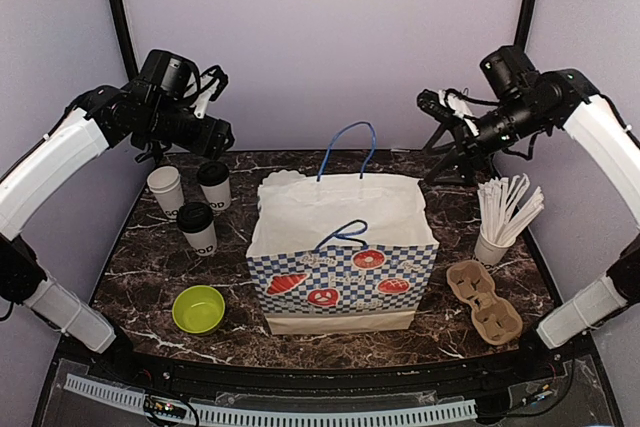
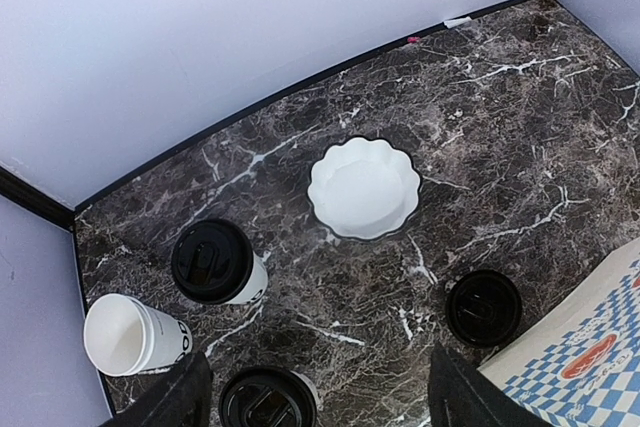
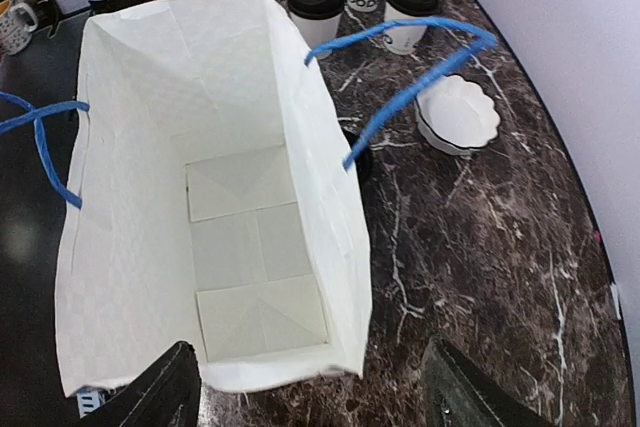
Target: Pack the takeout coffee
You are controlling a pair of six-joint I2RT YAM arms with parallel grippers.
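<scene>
Pale lilac walls (image 1: 320, 37) close in the far side and both flanks, with black posts (image 1: 118, 7) rising at the far corners. The table (image 1: 150, 267) is dark brown marble laced with white veins, its far edge running straight along the wall.

A paper bag (image 1: 340, 217), white above a blue checked band printed with doughnuts, stands open in the middle of the table, its blue handles (image 1: 348, 147) upright. The right wrist view looks down into it and shows only the folded white floor.

The left gripper (image 2: 318, 362) is raised above the far left corner, fingers spread wide with nothing between them. The right gripper (image 3: 310, 347) is raised at the far right, likewise released and empty.

A brown pulp cup carrier (image 1: 484, 302) lies by the near right corner. A lime green bowl (image 1: 198, 308) sits near the near edge, left of the bag. A white scalloped bowl (image 2: 363, 187) rests near the far edge behind the bag.

Three lidded coffee cups (image 2: 212, 262) stand on the table, none in the bag. The front cup (image 1: 197, 227) and the rear cup (image 1: 214, 184) are near the left edge toward the far left corner. The third cup (image 2: 483, 307) is close against the bag's far side; whether they touch I cannot tell. A lidless cup (image 1: 165, 190) stands just beside the rear cup. A white cup of straws (image 1: 495, 237) stands near the right edge.
</scene>
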